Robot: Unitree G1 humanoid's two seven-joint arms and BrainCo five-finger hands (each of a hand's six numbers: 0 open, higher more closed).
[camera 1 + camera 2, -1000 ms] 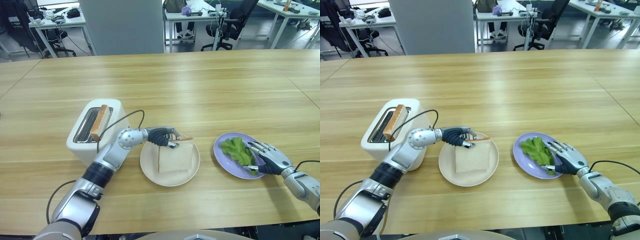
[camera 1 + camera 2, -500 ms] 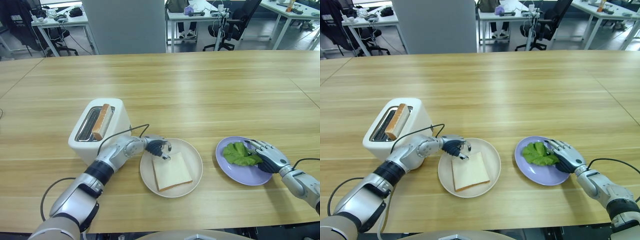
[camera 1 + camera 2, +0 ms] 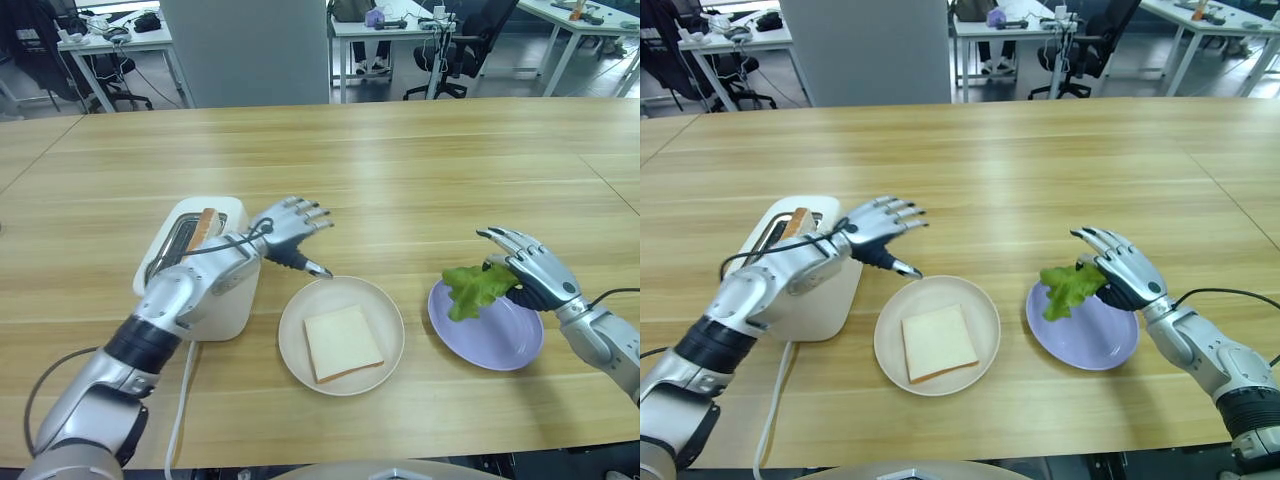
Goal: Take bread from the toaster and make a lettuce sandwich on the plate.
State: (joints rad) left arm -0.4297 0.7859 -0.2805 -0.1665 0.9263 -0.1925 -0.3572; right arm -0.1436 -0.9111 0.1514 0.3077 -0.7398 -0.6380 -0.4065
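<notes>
Wooden table (image 3: pixel 400 160) stretches wide behind left hand (image 3: pixel 285 225) spread beside toaster (image 3: pixel 225 312) and right hand (image 3: pixel 530 275) pinching lettuce (image 3: pixel 475 287) over purple plate (image 3: pixel 500 362).

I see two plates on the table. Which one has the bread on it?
The cream plate beside the toaster: a slice of bread lies flat on it. The purple plate has none; the right hand holds lettuce over it.
</notes>
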